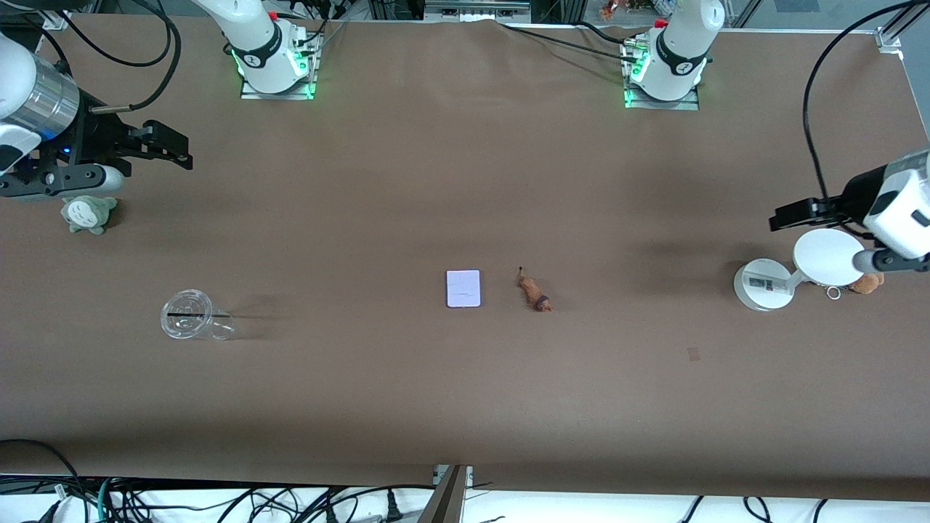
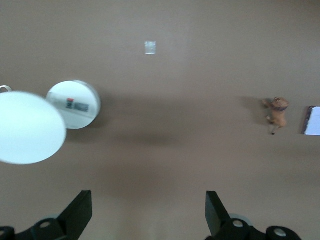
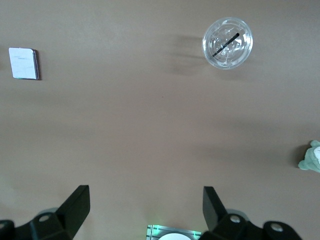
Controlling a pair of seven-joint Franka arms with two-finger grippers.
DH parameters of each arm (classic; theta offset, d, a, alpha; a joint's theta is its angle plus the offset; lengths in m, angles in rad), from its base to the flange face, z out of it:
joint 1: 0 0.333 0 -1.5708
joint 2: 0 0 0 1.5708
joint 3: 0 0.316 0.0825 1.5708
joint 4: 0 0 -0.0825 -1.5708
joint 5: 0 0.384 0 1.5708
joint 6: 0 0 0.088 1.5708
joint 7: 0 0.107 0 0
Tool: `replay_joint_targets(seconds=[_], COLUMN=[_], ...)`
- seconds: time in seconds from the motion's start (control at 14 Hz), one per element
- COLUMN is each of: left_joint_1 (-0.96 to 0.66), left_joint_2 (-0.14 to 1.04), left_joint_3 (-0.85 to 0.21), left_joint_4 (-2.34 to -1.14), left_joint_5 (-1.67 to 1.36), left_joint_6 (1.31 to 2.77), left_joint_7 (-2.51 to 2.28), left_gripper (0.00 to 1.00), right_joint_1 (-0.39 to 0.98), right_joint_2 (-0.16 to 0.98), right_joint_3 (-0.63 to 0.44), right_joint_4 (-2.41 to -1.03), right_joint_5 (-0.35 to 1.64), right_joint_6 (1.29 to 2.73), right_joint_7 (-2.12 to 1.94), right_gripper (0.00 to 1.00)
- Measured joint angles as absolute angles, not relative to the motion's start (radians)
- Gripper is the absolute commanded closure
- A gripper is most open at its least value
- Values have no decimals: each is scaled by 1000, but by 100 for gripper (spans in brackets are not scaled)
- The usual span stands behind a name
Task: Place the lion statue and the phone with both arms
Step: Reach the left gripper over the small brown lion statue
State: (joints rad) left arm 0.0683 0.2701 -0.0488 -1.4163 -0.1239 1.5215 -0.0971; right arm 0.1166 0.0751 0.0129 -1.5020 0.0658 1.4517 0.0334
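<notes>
The phone [image 1: 463,288], a flat pale lavender slab, lies on the brown table near its middle. The lion statue [image 1: 535,290], tiny and orange-brown, lies beside it toward the left arm's end. My left gripper [image 1: 783,216] hangs open and empty in the air at its end of the table, over bare table by the round white stand [image 1: 792,272]. My right gripper [image 1: 174,149] hangs open and empty over the other end. The left wrist view shows the lion [image 2: 277,112], the phone's edge [image 2: 312,121] and open fingers [image 2: 80,210]. The right wrist view shows the phone [image 3: 23,63] and open fingers [image 3: 77,202].
A clear plastic cup [image 1: 192,316] with a dark straw stands toward the right arm's end. A grey-green plush [image 1: 89,213] sits under the right arm. A brown plush with a keyring [image 1: 864,283] lies by the white stand. A small patch [image 1: 693,354] marks the table.
</notes>
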Motion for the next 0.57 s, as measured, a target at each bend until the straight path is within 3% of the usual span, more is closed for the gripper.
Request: replay_joint_targets(seconds=[0.57], left_joint_1=[-188], left_joint_2=[453], left_joint_3=[-56], left_joint_4=[-1417], left_joint_5=[-163], left_joint_6=[1849], left_joint_7=[-438], left_gripper=[0], right_joint_1=[118], right_joint_2=[78], right_joint_3=[13], right_joint_4=[-1502], right_joint_5=[66], right_joint_6=[1452], right_joint_7=[33], right_gripper=[0])
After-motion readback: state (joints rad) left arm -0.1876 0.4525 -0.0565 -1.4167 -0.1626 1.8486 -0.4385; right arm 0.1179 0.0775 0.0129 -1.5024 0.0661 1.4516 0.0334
